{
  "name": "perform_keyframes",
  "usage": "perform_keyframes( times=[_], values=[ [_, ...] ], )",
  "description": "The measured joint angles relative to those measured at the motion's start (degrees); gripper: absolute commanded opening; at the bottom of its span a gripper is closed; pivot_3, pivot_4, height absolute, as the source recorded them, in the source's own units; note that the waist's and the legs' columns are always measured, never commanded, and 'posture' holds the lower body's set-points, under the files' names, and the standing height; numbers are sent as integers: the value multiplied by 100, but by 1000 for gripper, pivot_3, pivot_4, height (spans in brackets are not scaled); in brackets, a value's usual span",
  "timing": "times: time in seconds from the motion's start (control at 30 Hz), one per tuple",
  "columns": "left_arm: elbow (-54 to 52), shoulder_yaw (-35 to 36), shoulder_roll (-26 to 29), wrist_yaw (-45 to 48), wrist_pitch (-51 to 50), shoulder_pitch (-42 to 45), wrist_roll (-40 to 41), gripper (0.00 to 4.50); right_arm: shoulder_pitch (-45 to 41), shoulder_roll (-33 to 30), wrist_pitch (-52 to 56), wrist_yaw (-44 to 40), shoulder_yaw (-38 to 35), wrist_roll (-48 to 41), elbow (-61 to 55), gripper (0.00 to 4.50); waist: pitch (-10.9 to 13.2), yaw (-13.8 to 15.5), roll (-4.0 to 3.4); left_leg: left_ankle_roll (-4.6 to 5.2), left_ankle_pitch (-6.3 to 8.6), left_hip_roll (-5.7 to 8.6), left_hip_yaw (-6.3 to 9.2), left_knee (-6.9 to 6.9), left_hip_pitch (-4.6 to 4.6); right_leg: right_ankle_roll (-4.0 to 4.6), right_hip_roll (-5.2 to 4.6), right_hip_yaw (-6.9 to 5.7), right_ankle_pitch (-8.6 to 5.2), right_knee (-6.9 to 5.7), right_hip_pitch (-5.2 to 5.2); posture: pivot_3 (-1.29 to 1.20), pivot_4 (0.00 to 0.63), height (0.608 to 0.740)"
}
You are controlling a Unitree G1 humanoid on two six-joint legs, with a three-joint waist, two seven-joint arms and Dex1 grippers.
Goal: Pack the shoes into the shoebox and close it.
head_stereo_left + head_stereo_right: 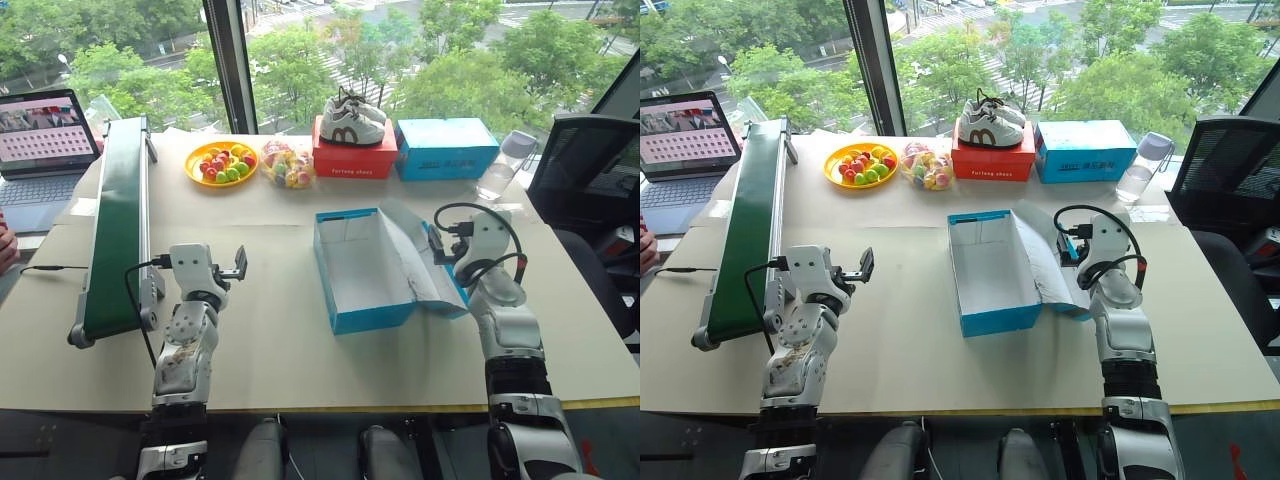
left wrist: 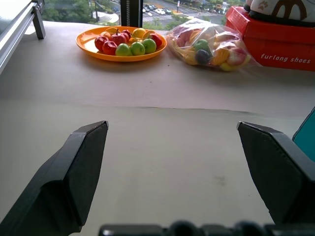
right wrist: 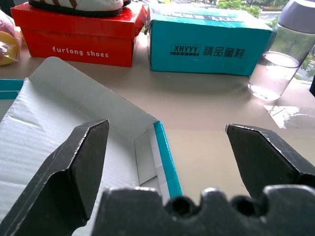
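Showing box lettering [image 3: 206, 50], both wrist views and both eye views.

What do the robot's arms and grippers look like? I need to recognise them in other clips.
Both arms are silver-grey jointed metal. The left gripper and right gripper each have two flat black fingers. Black cables loop around both wrists.

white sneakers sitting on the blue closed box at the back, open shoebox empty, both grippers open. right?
Not quite. The white sneakers sit on the red box, not the blue closed box beside it; the left eye view shows this. The rest holds: the open shoebox is empty, and the left gripper and right gripper are open.
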State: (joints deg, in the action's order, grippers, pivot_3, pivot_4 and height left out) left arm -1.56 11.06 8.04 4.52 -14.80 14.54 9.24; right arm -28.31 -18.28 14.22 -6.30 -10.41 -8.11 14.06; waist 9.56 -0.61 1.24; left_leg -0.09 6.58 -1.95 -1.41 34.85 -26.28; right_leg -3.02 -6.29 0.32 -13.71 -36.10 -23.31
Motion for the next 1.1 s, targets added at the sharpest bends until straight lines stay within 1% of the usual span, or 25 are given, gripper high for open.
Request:
perform_keyframes(
  times=[0.1,0.23,0.3,0.37,0.47,0.53,0.63,0.73,0.83,0.97,1.1],
  values=[
    [-15,-11,21,-2,3,-9,-22,4500,2,5,44,-166,10,-94,-42,4445,0,-4,0,0,0,0,0,0,0,0,0,0,0,0,0,0,150,733],
    [-187,-26,168,-8,199,9,-133,4500,25,184,547,-1222,283,-997,-1076,4445,1,-42,1,3,2,-7,-3,-2,1,2,7,9,1,-4,-5,0,150,733],
    [-212,55,269,-31,183,112,-117,4500,-33,183,804,-1551,405,-1325,-1475,4445,1,-27,1,3,2,-9,-2,1,3,2,8,5,1,-4,-2,0,150,733],
    [-220,303,532,-67,59,227,-41,4500,-118,54,1245,-1930,535,-1715,-1923,4445,2,-22,3,2,2,-10,-2,2,2,1,8,5,2,-3,-2,0,150,733],
    [-270,814,877,-174,-457,445,190,4500,-266,-231,1834,-2427,576,-2233,-2405,4445,3,-13,5,1,3,-10,-2,1,2,1,7,3,2,1,-2,0,150,733],
    [-281,1065,1115,-235,-1083,505,325,4500,-320,-352,2108,-2719,650,-2506,-2647,4445,3,-10,5,0,4,-11,-1,-1,2,3,7,1,1,1,-2,0,150,733],
    [-269,1391,1357,-294,-2087,502,588,4500,-325,-596,2514,-3289,1088,-2828,-3089,4445,6,-16,11,-3,6,-12,-1,-1,2,4,7,1,0,-1,-6,0,150,733],
    [-273,1693,1445,-414,-2677,525,788,4500,-327,-671,2649,-3595,1576,-2863,-3263,4445,6,-16,28,-6,8,-13,0,3,3,4,7,-1,0,-1,-5,0,150,733],
    [-272,1905,1485,-549,-2985,526,869,4500,-326,-694,2637,-3651,1898,-2626,-3246,4445,7,6,50,-43,30,-13,0,4,2,7,7,-3,4,1,-5,0,150,733],
    [-272,2024,1500,-635,-3183,526,903,4500,-312,-693,2511,-3676,2148,-2267,-3105,4445,8,15,62,-44,31,-13,0,2,0,9,7,-3,6,3,-7,0,150,733],
    [-272,2126,1501,-653,-3299,526,916,4500,-257,-653,2488,-3647,2162,-2107,-3033,4445,9,9,66,-43,30,-14,-1,-2,0,10,7,-3,5,2,-9,0,150,733]
  ],
)
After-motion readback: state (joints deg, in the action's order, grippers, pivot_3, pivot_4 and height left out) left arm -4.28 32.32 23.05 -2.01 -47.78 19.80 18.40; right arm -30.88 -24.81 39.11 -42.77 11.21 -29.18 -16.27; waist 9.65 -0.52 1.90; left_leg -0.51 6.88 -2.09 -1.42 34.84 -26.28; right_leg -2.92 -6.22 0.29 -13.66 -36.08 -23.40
